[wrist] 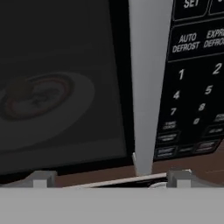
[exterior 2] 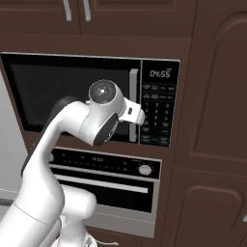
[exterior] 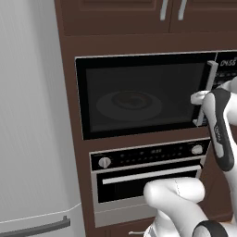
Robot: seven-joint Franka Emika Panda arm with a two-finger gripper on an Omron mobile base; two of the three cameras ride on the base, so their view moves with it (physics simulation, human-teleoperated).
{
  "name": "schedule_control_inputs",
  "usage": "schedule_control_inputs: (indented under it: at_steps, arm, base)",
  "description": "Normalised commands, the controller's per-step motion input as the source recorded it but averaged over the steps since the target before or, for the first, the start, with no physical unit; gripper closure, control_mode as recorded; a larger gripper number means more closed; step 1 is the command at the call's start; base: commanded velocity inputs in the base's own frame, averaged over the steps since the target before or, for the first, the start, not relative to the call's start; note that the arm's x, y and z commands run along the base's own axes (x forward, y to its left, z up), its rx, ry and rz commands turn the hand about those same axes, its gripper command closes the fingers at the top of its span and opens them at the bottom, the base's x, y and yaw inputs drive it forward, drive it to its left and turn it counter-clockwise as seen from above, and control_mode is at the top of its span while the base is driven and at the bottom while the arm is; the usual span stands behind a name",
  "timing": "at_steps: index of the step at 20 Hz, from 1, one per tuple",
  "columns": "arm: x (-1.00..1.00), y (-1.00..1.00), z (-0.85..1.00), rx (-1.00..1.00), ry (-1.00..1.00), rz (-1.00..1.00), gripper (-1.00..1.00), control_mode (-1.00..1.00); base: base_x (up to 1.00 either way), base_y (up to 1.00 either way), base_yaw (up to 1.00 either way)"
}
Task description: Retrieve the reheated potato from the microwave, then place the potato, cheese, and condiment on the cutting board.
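The microwave (exterior: 143, 97) sits built into dark brown cabinetry, its dark glass door shut, with a silver vertical handle (exterior 2: 133, 105) along the door's right edge and a black keypad (exterior 2: 159, 108) just beside that handle; the small display above the keys reads 04:55. Through the tinted glass a white round plate (exterior: 129, 105) can be made out on the floor of the cavity, and a dull, darker lump on its middle appears to be the potato (wrist: 33, 94), though the glass dims it too much to be sure of its outline. The white arm reaches up from below so that the pincer (wrist: 111, 177) hangs at about the middle of the handle. In the hand view its two finger tips stand far apart, one to either side of the handle, with the handle rising in the gap between them; the pincer is spread wide and has hold of nothing, and whether either finger touches the handle cannot be told. Under the microwave is a knobbed oven (exterior: 148, 173) with a pale horizontal bar handle and a round knob at each end of its control strip. To the left stands a tall pale grey refrigerator (exterior: 32, 115), and above are cabinet doors (exterior 2: 96, 14) with silver pulls.
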Motion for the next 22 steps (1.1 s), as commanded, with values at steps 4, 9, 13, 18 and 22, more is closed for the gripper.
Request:
schedule_control_inputs:
  at_steps: [4,9,13,18,22]
  arm:
    - [0.52,-0.3,0.0,0.0,0.0,0.0,-1.0,-1.0]
    - [0.62,-0.23,0.0,0.02,0.0,0.01,-1.0,-1.0]
    - [0.46,-0.22,-0.03,0.0,-0.01,0.02,-1.0,-1.0]
    - [0.38,0.12,-0.22,0.0,-0.19,0.0,1.0,-1.0]
    - [0.34,0.21,-0.3,0.0,-0.26,0.0,1.0,-1.0]
  base:
    - [0.0,0.0,0.0]
    - [0.0,0.0,0.0]
    - [0.0,0.0,0.0]
    - [0.0,0.0,0.0]
    - [0.0,0.0,0.0]
